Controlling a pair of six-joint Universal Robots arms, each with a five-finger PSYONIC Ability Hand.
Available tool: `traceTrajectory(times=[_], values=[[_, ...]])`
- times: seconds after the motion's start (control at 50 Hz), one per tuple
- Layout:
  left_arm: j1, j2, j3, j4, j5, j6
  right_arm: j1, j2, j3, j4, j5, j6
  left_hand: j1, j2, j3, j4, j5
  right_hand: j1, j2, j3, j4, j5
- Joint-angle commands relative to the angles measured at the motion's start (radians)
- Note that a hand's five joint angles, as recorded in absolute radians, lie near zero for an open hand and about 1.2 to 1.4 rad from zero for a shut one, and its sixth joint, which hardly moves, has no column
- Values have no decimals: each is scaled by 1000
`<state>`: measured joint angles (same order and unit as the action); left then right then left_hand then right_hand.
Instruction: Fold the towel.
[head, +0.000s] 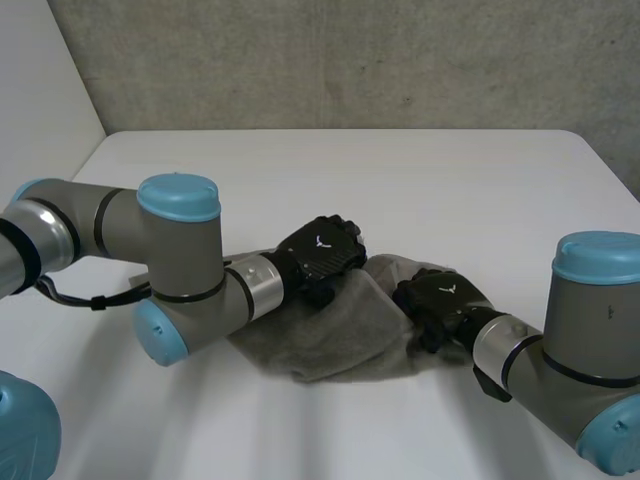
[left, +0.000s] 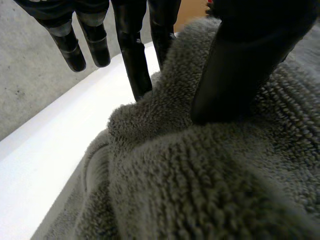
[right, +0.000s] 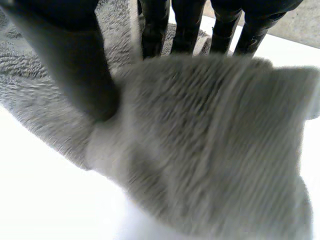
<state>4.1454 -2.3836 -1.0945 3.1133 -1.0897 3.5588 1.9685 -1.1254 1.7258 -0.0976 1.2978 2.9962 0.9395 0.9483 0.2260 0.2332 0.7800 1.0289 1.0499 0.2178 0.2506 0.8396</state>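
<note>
grey terry towel rumpled, pinched by left robot hand, pinched by right robot hand

On my feed the white table carries a grey towel, rumpled, lying toward the near edge, roughly midway between left and right.

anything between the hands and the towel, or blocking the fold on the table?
Nothing visible. The left hand pinches the towel at its far edge, and the right hand pinches its right edge, thumb against fingers. Nothing else lies on the table.
</note>
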Motion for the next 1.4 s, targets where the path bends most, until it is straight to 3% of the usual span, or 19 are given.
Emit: traceTrajectory(times=[0.02, 0.1, 0.24, 0.4, 0.42, 0.5, 0.78, 0.92, 0.94, 0.96, 0.98, 1.0, 1.12, 1.24, 1.36, 1.4], values=[[-1, 20, -28, -10, -9, 0, 7, -2, 4, -20, -12, 26, 128, 120, -51, -59, 113, 366, 345, -43, -76, 381], [-1, 61, -54, -9, -13, 0, 6, -13, 9, -19, -35, 20, 455, 447, -51, -59, 440, 367, 346, -43, -76, 382], [4, 78, -53, -1, -26, 5, 1, -39, -9, -14, -141, 12, 457, 448, -51, -59, 442, 367, 346, -43, -76, 382], [44, 159, -70, -5, -128, 12, 6, -34, -69, 35, -157, 10, 457, 448, -51, -59, 442, 367, 346, -43, -76, 382], [44, 159, -70, -5, -128, 12, 6, -37, -68, 67, -167, 9, 457, 448, -51, -59, 442, 31, 10, -43, -76, 46], [47, 234, -183, -2, -127, 17, -10, -45, -55, 87, -178, 7, 457, 448, -51, -59, 442, -192, -212, -43, -76, -177], [59, 388, -387, 1, -127, 18, -7, -28, -78, 85, -261, 47, 457, 448, -51, -59, 442, -254, -275, -43, -76, -239], [90, 412, -418, 2, -133, 18, 18, 35, -88, 44, -258, 79, 457, 448, -51, -59, 442, -149, -170, -43, -76, -134], [102, 412, -418, 2, -139, 18, 20, 56, -89, 41, -253, 67, 457, 448, -51, -59, 442, 29, 8, -43, -76, 44], [102, 412, -418, 2, -139, 18, 20, 56, -89, 41, -253, 67, 457, 448, -51, -59, 442, 31, 10, -43, -76, 45], [114, 411, -420, 2, -139, 18, 21, 67, -91, 41, -252, 64, 457, 448, -51, -59, 442, 342, 321, -43, -76, 357], [125, 409, -420, 1, -139, 17, 20, 70, -98, 41, -250, 61, 457, 448, -51, -59, 442, 367, 346, -43, -76, 382], [151, 393, -391, 4, -138, 17, 10, 64, -150, 41, -250, 40, 457, 448, -51, -59, 442, 367, 346, -43, -76, 382], [156, 324, -167, 80, -214, 9, 23, 32, -507, 59, -230, 38, 457, 448, -51, -59, 442, 367, 346, -43, -76, 382], [134, 394, -38, 220, -317, -17, 39, -44, -779, 50, -147, 96, 457, 448, -51, -59, 442, 367, 346, -43, -76, 382], [133, 488, -53, 295, -331, -54, 56, -144, -804, -72, -69, 165, 457, 448, -51, -59, 442, 367, 346, -43, -76, 382]])
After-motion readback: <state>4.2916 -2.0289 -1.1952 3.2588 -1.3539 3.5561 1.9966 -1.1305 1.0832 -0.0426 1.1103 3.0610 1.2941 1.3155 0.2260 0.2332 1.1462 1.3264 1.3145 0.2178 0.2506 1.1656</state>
